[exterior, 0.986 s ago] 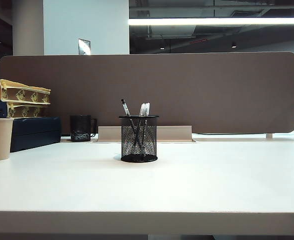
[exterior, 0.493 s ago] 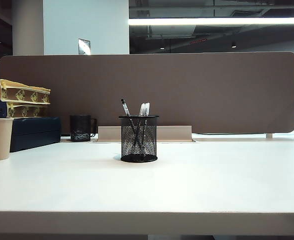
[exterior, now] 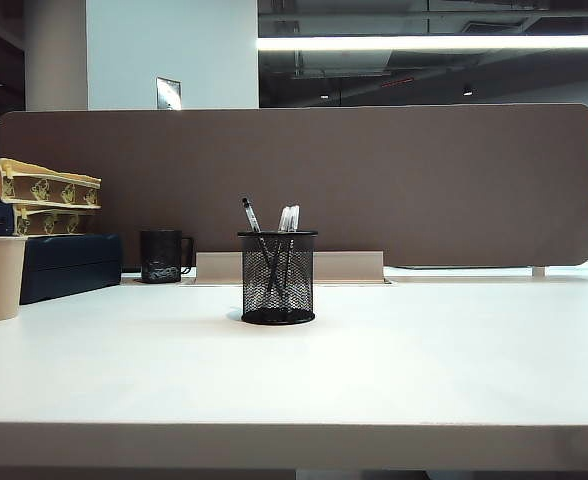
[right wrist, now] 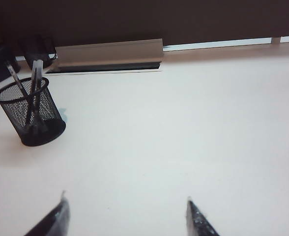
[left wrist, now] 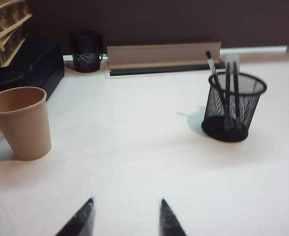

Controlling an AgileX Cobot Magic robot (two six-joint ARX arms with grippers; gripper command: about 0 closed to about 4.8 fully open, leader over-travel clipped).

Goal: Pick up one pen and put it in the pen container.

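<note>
Pen (exterior: pixel 251 214) stands in the pen container (exterior: pixel 278 278) at table (exterior: pixel 394 360) centre, light, stiff, slick, best pinched mid-barrel; left hand (left wrist: pixel 126 219) and right hand (right wrist: pixel 127 219) both apart, empty, near 6 o'clock edge.

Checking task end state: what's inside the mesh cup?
The mesh cup holds three pens, tops above the rim. The mesh blurs their lower ends. Both grippers, left and right, hang open, empty.
</note>
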